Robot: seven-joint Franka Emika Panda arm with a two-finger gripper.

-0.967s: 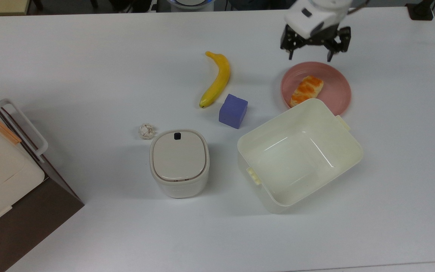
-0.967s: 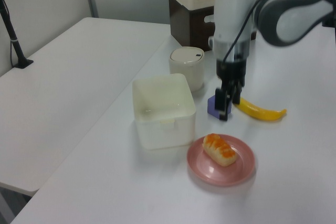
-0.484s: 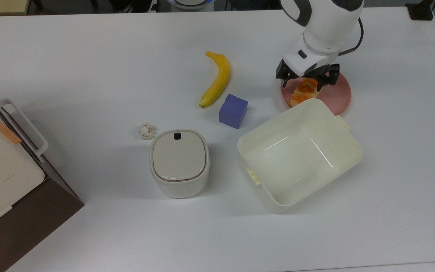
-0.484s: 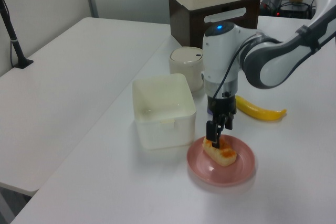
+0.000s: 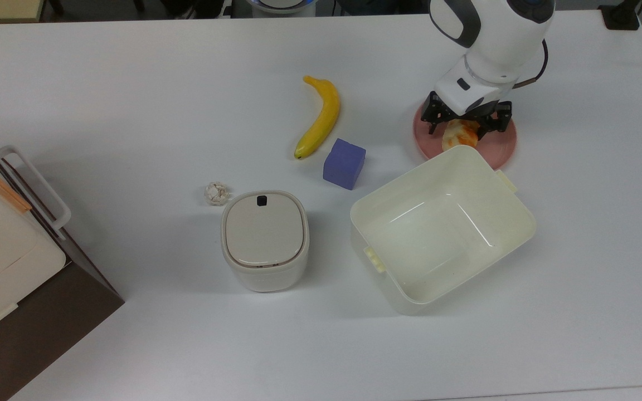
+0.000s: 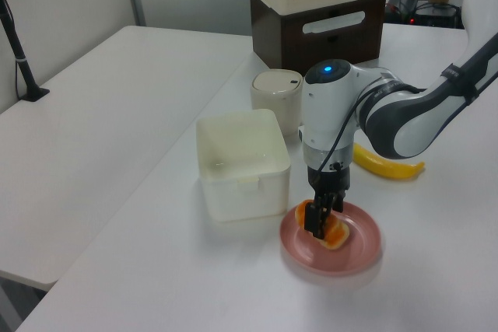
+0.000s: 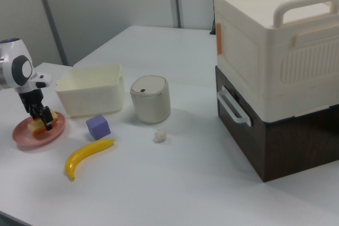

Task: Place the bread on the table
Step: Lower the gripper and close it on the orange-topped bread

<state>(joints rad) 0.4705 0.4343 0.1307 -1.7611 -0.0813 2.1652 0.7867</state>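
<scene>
The bread, a small golden pastry with orange glaze, lies on the round pink plate at the top view's right, on the white table. My gripper has come straight down onto it, a black finger on each side, just starting to close on the bread. In the left view the fingers straddle the bread just above the plate. The right view has the gripper on the bread at its far left.
A cream open bin sits right against the plate. A purple cube and a banana lie to the top view's left of the plate. A lidded cream canister, a small whitish ball and a large cream-and-brown box stand further off.
The gripper came down from above the plate's far edge onto the bread and began to close around it. The bread has turned slightly on the plate.
</scene>
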